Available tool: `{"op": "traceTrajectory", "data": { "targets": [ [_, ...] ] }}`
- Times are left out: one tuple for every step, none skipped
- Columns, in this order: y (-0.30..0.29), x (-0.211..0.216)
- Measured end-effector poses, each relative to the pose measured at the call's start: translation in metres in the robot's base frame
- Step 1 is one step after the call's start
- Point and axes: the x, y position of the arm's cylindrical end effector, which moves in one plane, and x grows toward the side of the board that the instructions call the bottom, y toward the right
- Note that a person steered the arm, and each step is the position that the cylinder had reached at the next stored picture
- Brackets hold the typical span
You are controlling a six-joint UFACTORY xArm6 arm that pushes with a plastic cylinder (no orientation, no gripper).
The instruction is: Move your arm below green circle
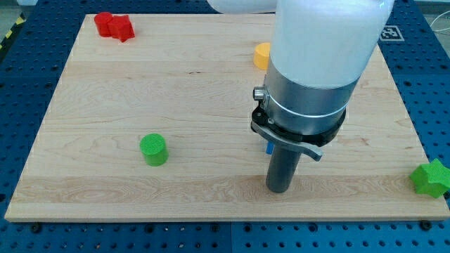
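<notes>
Resting my tip (278, 190) on the wooden board (105, 204), I see it well right of the green cylinder (153, 150); the rod carries no fingers.

The counter (211, 91) is a pale wooden board. A green circle (153, 150) stands at its lower left. Two red blocks, a round one (104, 22) touching a star-like one (121, 28), sit in the upper left corner. A yellow block (262, 55) lies at upper centre, partly hidden. A green star-like block (431, 178) rests at the lower right edge.
</notes>
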Motion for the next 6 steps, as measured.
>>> {"op": "traceTrajectory", "data": {
  "targets": [
    [-0.001, 0.000],
    [-0.010, 0.000],
    [-0.016, 0.000],
    [-0.028, 0.000],
    [-0.049, 0.000],
    [-0.066, 0.000]
  ]
}}
